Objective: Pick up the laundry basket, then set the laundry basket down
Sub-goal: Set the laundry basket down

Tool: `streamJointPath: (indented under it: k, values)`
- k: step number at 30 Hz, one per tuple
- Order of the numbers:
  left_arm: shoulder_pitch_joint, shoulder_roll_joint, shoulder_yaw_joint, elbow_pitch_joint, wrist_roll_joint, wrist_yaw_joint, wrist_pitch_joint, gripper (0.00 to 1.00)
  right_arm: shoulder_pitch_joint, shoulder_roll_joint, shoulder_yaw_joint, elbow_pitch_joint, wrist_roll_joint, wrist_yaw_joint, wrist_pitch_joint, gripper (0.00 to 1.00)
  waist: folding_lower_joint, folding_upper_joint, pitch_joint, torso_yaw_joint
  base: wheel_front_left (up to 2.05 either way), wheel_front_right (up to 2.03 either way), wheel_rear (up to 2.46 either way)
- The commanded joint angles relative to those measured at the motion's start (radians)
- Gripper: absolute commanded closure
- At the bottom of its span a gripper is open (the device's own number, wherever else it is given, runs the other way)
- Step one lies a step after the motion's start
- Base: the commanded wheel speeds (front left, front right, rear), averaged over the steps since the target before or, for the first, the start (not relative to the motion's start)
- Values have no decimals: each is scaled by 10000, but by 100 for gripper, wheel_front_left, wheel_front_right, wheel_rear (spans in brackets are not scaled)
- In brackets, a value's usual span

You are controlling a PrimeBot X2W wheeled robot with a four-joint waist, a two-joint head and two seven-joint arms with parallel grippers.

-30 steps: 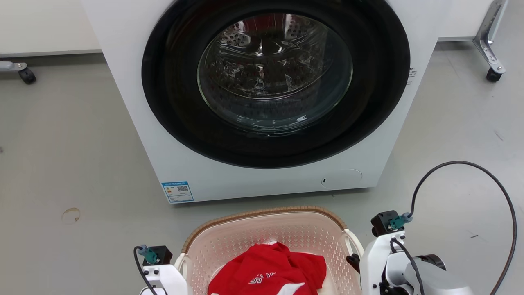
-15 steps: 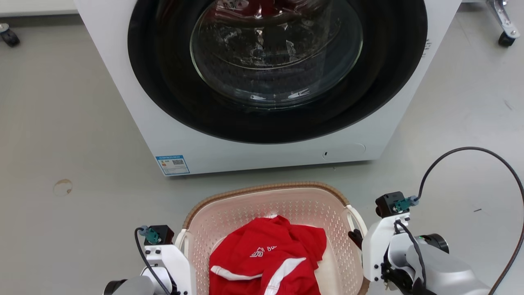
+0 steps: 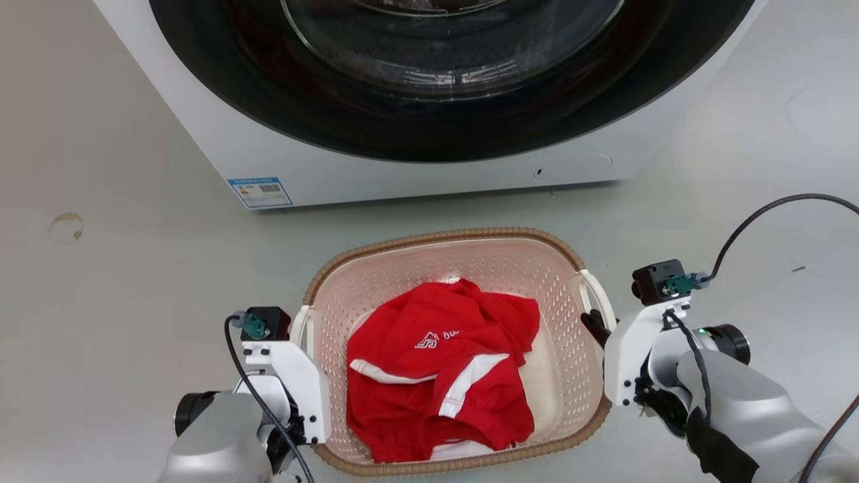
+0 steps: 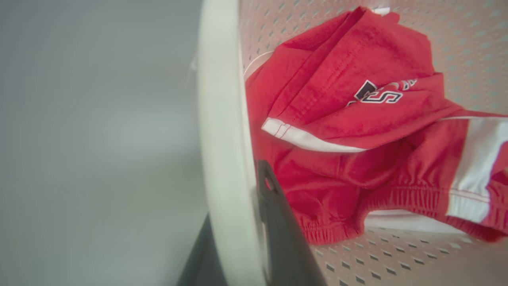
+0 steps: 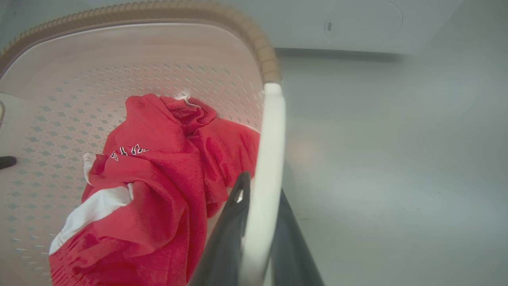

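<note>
- Position of laundry basket (image 3: 439, 236): lying just in front of the washing machine (image 3: 402, 174), low in the middle of the head view, sitting between the two arms, with grey floor (image 3: 121, 315) showing around it.
- Carrying a crumpled red garment (image 3: 436, 362) with white stripes, spreading over the smooth bottom.
- Left gripper (image 4: 236, 222): pinching the left handle (image 4: 222, 139) of the laundry basket, pressing one dark finger on the inner, garment side and the other on the outer, floor side, both touching the white plastic.
- Right gripper (image 5: 262, 198): pinching the right handle (image 5: 268, 139) in the same way, with one finger lying toward the garment and the other toward the floor, closing narrowly around the white bar.
- Showing in the head view as one dark right fingertip (image 3: 594, 320) poking out just inside the right handle; left fingers hiding beneath the white wrist block.
- Curving away beyond the right handle toward the washing machine in the right wrist view: the brown woven rim (image 5: 158, 12).
- Touching the floor or hanging clear of it: impossible to tell.
- Sticking to the machine's lower left corner, well apart from the basket: a blue sticker (image 3: 260, 192).
- Looping over the floor beyond the right arm: a black cable (image 3: 758, 213).
</note>
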Motion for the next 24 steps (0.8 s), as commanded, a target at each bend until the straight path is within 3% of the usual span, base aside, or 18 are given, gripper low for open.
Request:
streamJointPath:
  k: [1,24]
  values:
    - [-223,1061,152,309,206,228,-79,100,-284,-1128,-67,458,-137,-207,-370,100,0,0,476,-11,0,0,0]
    - [-2719,532,-106,308,545,318,-1665,100,-2252,-1807,-197,366,-537,-207,-2137,100,0,0,4362,483,0,0,0]
